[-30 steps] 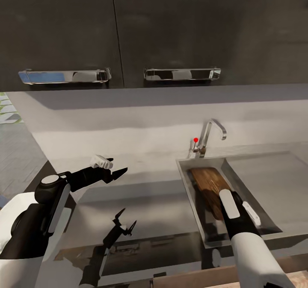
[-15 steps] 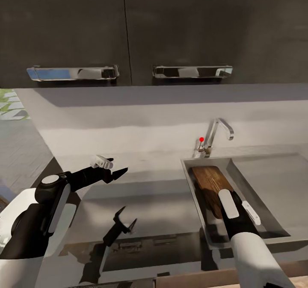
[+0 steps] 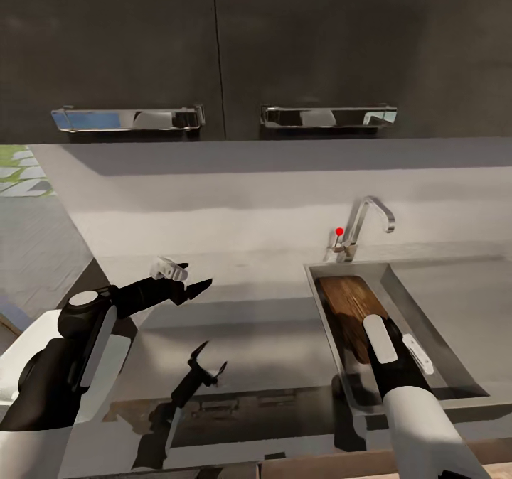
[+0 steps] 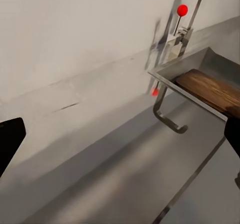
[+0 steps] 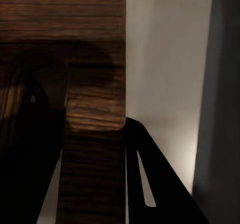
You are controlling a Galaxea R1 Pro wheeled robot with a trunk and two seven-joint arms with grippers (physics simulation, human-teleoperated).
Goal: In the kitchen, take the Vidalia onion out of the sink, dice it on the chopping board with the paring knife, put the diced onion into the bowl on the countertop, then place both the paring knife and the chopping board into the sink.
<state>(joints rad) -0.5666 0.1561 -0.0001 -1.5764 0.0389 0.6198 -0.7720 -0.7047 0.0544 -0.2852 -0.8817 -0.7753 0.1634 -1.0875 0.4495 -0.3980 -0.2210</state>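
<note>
The dark brown chopping board (image 3: 348, 301) lies tilted inside the steel sink (image 3: 421, 317), close to its left wall. My right arm (image 3: 384, 347) reaches down over the board's near end. In the right wrist view my right gripper (image 5: 92, 134) is shut on the chopping board (image 5: 90, 44), with a dark finger on each side of it. My left gripper (image 3: 199, 273) hovers open over the countertop (image 3: 249, 330), well left of the sink. The left wrist view looks between its open fingers (image 4: 10, 139) at the board (image 4: 210, 89). The Vidalia onion, paring knife and bowl are out of view.
A curved chrome tap (image 3: 371, 219) with a red dot stands behind the sink. Dark upper cabinets with chrome handles (image 3: 128, 118) hang above the grey wall. The worktop ends at the left, where grey floor (image 3: 28, 251) shows.
The whole picture has shifted, so the camera moved. The board stayed with my right gripper and now sits closer to the sink's left wall. My left gripper keeps its pose.
</note>
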